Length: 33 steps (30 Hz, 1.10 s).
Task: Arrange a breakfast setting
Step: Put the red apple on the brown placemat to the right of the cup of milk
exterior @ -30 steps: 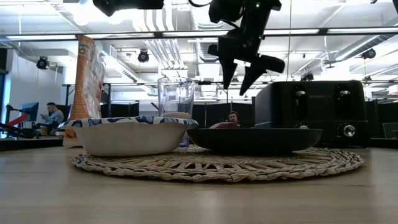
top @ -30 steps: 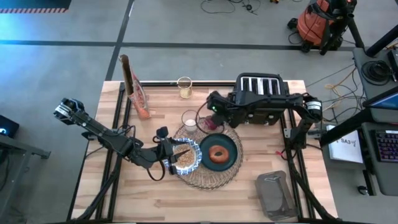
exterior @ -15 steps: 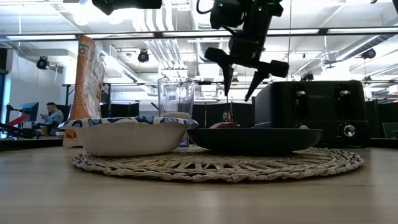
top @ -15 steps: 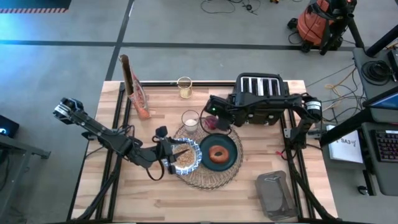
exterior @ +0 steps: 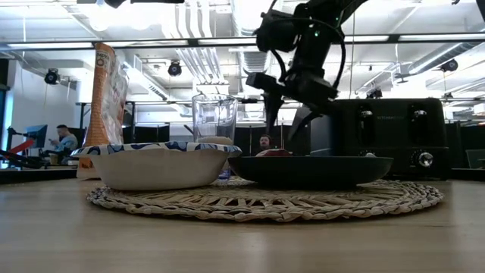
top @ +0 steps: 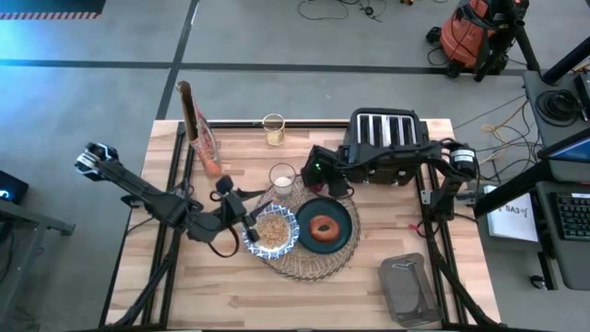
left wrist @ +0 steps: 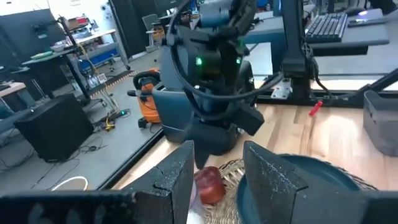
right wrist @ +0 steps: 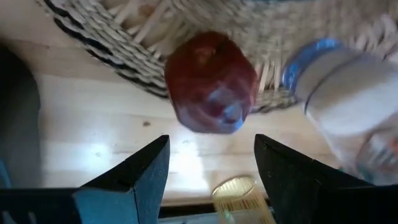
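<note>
Right gripper (top: pixel 320 177) hangs just above the small red fruit (right wrist: pixel 211 83), jaws spread wide with open air between them, and the right wrist view looks straight down on it: the fruit sits at the far edge of the round woven placemat (top: pixel 309 261), half on the weave, half over bare wood, with the small clear glass (top: pixel 282 178) just beside it. From table height the same gripper (exterior: pixel 282 114) hovers over the fruit (exterior: pixel 273 152), which peeks up behind the rim of the dark teal plate (exterior: pixel 311 171). On that plate (top: pixel 343 235) lies the browned bagel (top: pixel 324 227), dead centre. Next to it on the mat, touching or nearly so, the blue-and-white bowl (top: pixel 251 242) holds cereal. Left gripper (top: pixel 230 200) sits at the bowl's left rim; its wrist view shows both fingers (left wrist: pixel 177 180) parted and holding nothing, looking across at the fruit (left wrist: pixel 208 185) and the other arm. Behind the setting stand the black toaster (top: pixel 387 130) and the cereal bag (top: pixel 195 124); the spoon I can't pick out
</note>
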### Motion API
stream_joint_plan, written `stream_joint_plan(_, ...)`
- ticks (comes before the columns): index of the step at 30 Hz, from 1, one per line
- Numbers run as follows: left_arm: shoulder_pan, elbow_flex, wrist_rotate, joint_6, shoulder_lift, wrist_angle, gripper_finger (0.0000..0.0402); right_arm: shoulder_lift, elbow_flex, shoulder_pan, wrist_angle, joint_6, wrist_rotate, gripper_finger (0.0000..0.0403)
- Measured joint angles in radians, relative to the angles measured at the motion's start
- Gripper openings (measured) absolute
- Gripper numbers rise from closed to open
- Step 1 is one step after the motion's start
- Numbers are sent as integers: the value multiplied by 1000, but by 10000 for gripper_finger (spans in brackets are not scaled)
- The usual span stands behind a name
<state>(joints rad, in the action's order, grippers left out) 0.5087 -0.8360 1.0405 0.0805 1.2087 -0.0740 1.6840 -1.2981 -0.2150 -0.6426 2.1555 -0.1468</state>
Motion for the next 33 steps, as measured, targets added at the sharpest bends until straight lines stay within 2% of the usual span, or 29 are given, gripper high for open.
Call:
stream_joint_plan(3,0,0,1,-19,-20,-1,123,4,5,-17,-2,66,49,223)
stream_joint_plan(7,-2,0,32,-40,-45,0,123,19,5,-37,12,71,123,223)
stream_joint_plan(19,-3,0,70,-72,-68,19,123,116,0,-53,83,145,129,223)
stream_joint_plan(25,-3,0,77,-72,-67,32,123,119,-3,-54,102,35,123,208)
stream_joint_plan(33,-3,0,77,-76,-67,39,123,120,-3,-54,95,-152,121,134)
